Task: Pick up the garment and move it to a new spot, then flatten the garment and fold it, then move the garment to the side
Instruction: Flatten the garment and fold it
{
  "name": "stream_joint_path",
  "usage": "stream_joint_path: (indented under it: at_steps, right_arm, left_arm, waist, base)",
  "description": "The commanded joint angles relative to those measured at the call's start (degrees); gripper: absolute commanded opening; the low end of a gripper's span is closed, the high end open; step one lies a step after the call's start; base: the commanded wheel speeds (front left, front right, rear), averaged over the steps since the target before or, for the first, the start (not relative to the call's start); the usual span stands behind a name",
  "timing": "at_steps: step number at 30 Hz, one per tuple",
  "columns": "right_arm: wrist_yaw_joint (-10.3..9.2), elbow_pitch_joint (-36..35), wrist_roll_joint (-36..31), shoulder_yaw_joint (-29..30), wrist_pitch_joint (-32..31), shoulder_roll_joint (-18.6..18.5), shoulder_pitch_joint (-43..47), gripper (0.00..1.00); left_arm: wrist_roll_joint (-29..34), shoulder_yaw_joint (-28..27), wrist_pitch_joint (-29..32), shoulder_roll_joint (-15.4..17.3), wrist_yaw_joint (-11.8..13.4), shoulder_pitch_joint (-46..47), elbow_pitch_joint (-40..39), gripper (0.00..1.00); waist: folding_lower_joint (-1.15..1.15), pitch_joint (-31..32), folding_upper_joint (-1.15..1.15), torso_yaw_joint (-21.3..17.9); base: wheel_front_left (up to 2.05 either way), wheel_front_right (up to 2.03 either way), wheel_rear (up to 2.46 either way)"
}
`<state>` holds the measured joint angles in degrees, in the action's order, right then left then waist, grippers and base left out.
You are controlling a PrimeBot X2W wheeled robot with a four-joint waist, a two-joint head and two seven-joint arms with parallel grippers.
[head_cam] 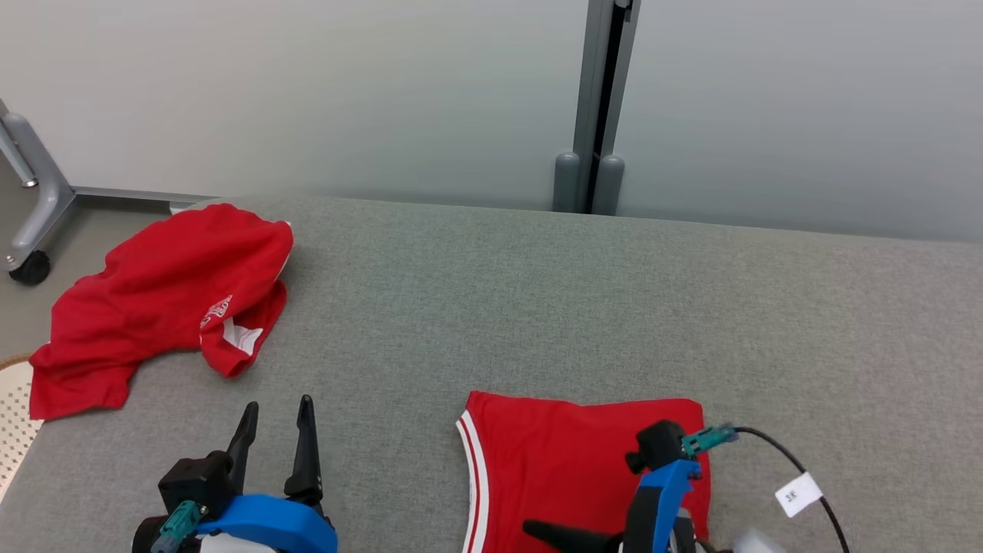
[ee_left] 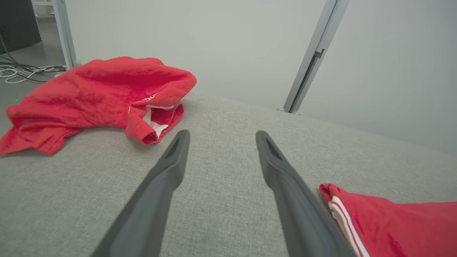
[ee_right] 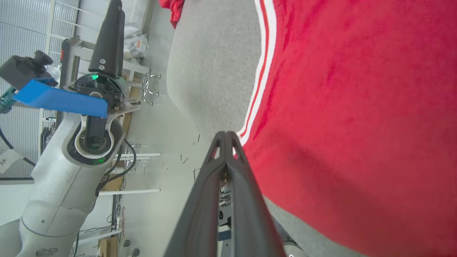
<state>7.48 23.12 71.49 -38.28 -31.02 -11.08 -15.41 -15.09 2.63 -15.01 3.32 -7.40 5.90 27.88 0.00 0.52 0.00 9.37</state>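
A folded red garment (head_cam: 568, 468) with white stripes along its left hem lies at the front of the grey table (head_cam: 537, 307), right of centre. It also appears at the lower right of the left wrist view (ee_left: 392, 228) and across the right wrist view (ee_right: 357, 107). My right gripper (head_cam: 537, 530) lies low over its near part, fingers pointing left. Its fingers (ee_right: 225, 134) are shut at the striped corner by the table's front edge, and the stripes run in behind the tips. My left gripper (head_cam: 278, 405) is open above bare table (ee_left: 222, 135), left of the garment.
A second red garment (head_cam: 161, 292) lies crumpled at the table's far left corner (ee_left: 100, 92), partly over the edge. A grey post (head_cam: 599, 100) stands behind the table, and a wheeled frame leg (head_cam: 34, 207) is on the floor at left. A black cable with a white tag (head_cam: 795, 495) trails from my right wrist.
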Motion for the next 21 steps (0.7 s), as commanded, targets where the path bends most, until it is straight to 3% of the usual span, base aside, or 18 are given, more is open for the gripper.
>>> stream_joint_path:
  at_steps: [1, 10, 11, 12, 13, 14, 15, 21]
  right_arm:
    - [0.03, -1.4, -0.2, 0.0, 2.1, -1.0, 0.1, 0.00]
    - [0.03, -8.4, -4.4, 0.5, 21.4, -6.9, -3.2, 0.01]
    - [0.03, -8.3, -4.8, 0.7, 23.4, -7.5, -3.4, 0.27]
    - [0.03, -8.4, -5.5, 0.5, 25.2, -8.1, -3.7, 0.43]
    - [0.03, -8.5, -6.1, 0.6, 27.1, -8.8, -4.0, 0.77]
    - [0.03, -8.4, -6.8, 0.7, 28.9, -9.6, -4.4, 0.96]
    - [0.03, -8.3, -7.5, 0.7, 30.6, -10.2, -4.7, 1.00]
    - [0.02, -5.3, -15.3, 2.3, 41.4, -13.7, -5.9, 1.00]
  left_arm:
    - [0.2, -0.2, -0.2, 0.0, -0.1, 0.1, -0.3, 1.00]
    - [0.6, -0.5, -0.2, -0.1, -0.1, 0.4, -1.0, 1.00]
    - [0.7, -0.6, -0.2, 0.0, -0.1, 0.4, -1.1, 1.00]
    - [0.6, -0.7, -0.2, 0.0, -0.1, 0.4, -1.3, 1.00]
    - [0.7, -0.7, -0.2, 0.0, -0.1, 0.4, -1.5, 1.00]
    - [0.9, -0.9, -0.2, 0.1, -0.1, 0.3, -1.8, 1.00]
    - [1.0, -1.0, -0.2, 0.1, -0.1, 0.3, -2.2, 1.00]
    - [1.4, -1.8, -0.2, 0.2, -0.1, -0.4, -4.9, 1.00]
  waist:
    - [0.00, 0.0, 0.00, -0.4]
    - [0.00, 0.0, 0.00, -3.3]
    - [0.00, 0.1, 0.00, -3.6]
    - [0.00, 0.1, 0.00, -4.0]
    - [0.00, 0.2, 0.00, -4.3]
    - [0.00, 0.3, 0.00, -4.8]
    - [0.00, 0.4, 0.00, -5.1]
    - [0.00, 0.9, 0.00, -7.3]
  base:
    - [0.00, 0.00, 0.00]
    - [0.00, 0.00, 0.00]
    - [0.00, 0.00, 0.00]
    - [0.00, 0.00, 0.00]
    - [0.00, 0.00, 0.00]
    - [0.00, 0.00, 0.00]
    - [0.00, 0.00, 0.00]
    - [0.00, 0.00, 0.00]
